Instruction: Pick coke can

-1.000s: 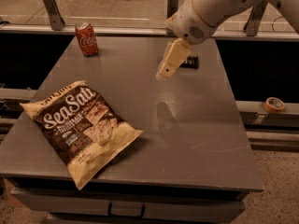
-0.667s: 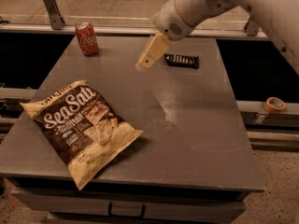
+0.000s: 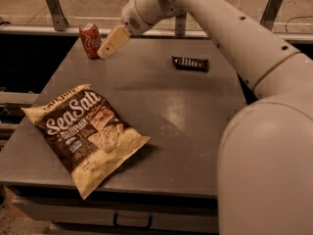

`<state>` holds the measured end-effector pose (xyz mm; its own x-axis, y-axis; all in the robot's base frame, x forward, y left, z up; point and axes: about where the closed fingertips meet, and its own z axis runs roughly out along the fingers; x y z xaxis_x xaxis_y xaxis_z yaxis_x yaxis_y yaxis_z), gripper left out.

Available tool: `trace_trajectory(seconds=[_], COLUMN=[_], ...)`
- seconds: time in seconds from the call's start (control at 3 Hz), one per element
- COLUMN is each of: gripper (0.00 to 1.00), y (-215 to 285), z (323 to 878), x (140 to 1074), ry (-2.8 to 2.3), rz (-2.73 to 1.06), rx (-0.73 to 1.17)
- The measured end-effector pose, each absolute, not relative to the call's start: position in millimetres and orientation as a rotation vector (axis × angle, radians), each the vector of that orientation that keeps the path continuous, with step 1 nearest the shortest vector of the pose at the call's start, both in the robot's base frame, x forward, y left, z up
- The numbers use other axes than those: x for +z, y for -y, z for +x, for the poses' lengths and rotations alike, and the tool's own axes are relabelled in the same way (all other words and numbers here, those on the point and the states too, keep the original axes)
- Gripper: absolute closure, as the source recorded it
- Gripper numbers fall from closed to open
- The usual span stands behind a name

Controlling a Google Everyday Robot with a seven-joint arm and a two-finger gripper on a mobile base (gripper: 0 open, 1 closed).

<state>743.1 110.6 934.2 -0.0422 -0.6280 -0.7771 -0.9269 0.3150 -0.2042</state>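
The coke can [image 3: 90,40], small, red, with white script and a silver top, stands upright at the far left corner of the grey table [image 3: 161,106]. My gripper [image 3: 110,44] hangs from the white arm just to the right of the can, its tan tip almost touching the can's side. It holds nothing that I can see.
A large Sea Salt chip bag [image 3: 88,133] lies flat at the front left of the table. A flat dark snack bar [image 3: 190,63] lies at the back right. My arm's bulky white body [image 3: 266,160] fills the right foreground. A drawer handle [image 3: 132,223] is below the front edge.
My gripper has swung left across the back of the table, from above the snack bar to right beside the coke can. The objects on the table have not moved.
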Motion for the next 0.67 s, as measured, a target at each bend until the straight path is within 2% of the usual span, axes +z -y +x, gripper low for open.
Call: trace_trajectory(seconds=[0.67], gripper=[0.0], y=[-186.1], z=[798.3], x=[912.4], ry=[-1.86], rz=[-1.184], rx=[0.439])
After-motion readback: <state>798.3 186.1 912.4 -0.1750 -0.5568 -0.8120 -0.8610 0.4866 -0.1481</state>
